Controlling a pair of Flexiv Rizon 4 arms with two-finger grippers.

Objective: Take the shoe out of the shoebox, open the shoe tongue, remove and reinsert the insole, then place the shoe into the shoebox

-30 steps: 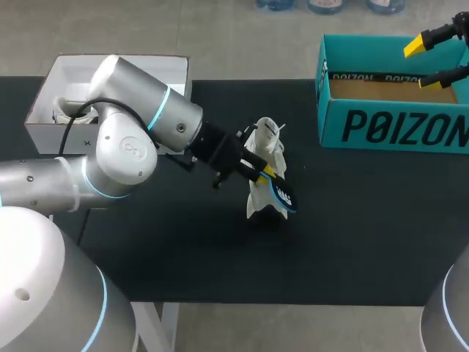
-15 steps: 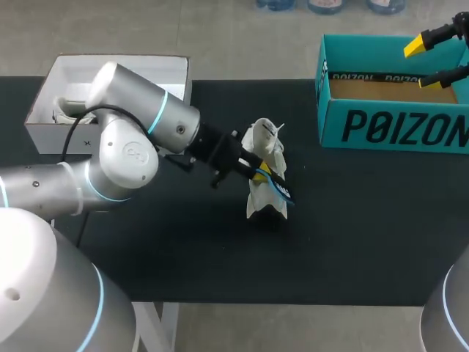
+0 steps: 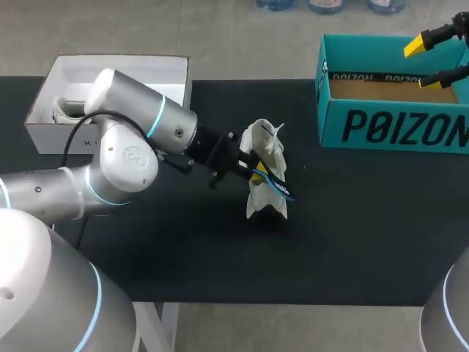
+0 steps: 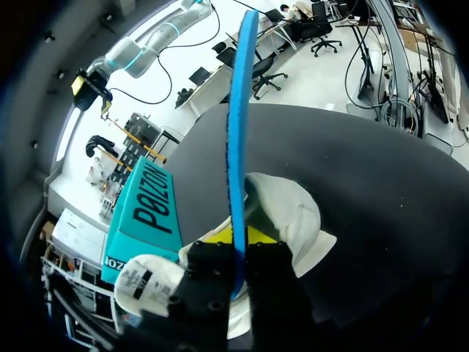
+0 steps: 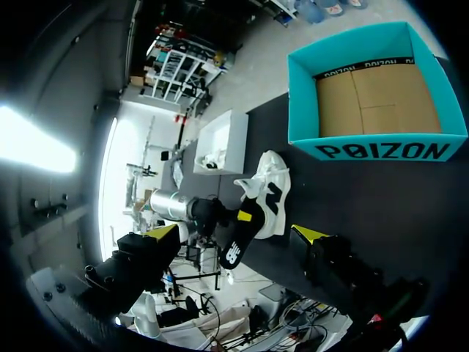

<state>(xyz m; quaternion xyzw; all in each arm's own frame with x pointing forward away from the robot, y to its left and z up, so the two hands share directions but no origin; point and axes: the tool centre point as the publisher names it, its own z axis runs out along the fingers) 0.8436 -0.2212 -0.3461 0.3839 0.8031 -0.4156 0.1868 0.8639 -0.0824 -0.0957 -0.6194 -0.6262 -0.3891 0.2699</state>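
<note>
A white shoe stands upright near the middle of the black table. My left gripper is against its side, shut on a blue insole that sticks out past the shoe. In the left wrist view the insole rises edge-on from between my fingers, with the shoe just beyond them. The teal shoebox stands open at the back right, with nothing inside it. My right gripper hangs open above it. The right wrist view shows the shoebox, the shoe and the insole's dark top face.
An open white box with a pale object inside sits at the table's back left, behind my left arm. The teal shoebox also shows beyond the shoe in the left wrist view.
My left gripper has turned and pulled slightly left and down. The insole's broad face showed before; now it appears as a thin edge closer to the shoe. The right arm has not moved.
</note>
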